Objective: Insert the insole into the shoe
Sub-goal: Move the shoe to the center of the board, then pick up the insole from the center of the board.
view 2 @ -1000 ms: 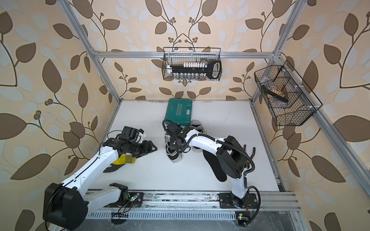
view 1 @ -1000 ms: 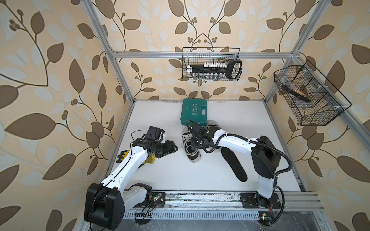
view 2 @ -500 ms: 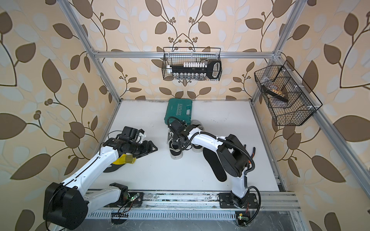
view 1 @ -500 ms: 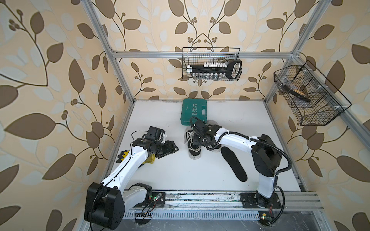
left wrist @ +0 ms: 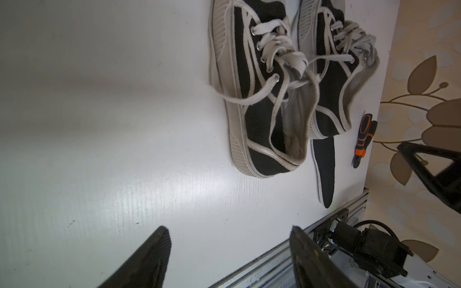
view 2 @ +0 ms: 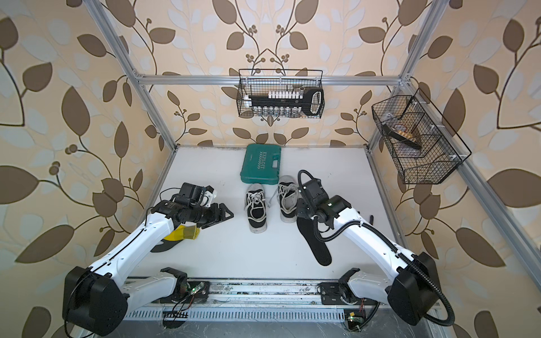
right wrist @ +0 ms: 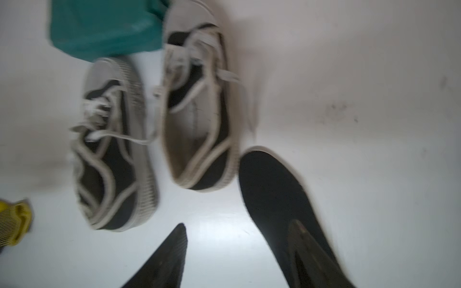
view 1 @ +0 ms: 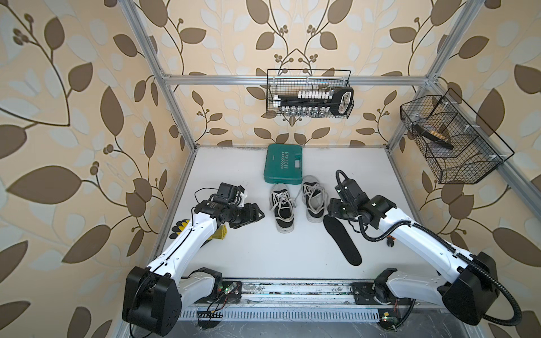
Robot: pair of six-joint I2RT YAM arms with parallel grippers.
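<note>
The right claw [right wrist: 238, 224] hangs open and empty, one finger [right wrist: 306, 249] over the black insole [right wrist: 274, 189], which lies flat on the white table [right wrist: 374, 174] just beside the heel of the shoe [right wrist: 197, 119], with the second shoe [right wrist: 109, 162] on that shoe's other side.

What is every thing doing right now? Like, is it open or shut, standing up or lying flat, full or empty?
Left shoe, upright, laced.
Right shoe, upright, no insole inside.
Insole, lying flat, outside both shoes.
Case, shut, lying flat.
Left gripper, open, empty.
Right gripper, open, empty.
</note>
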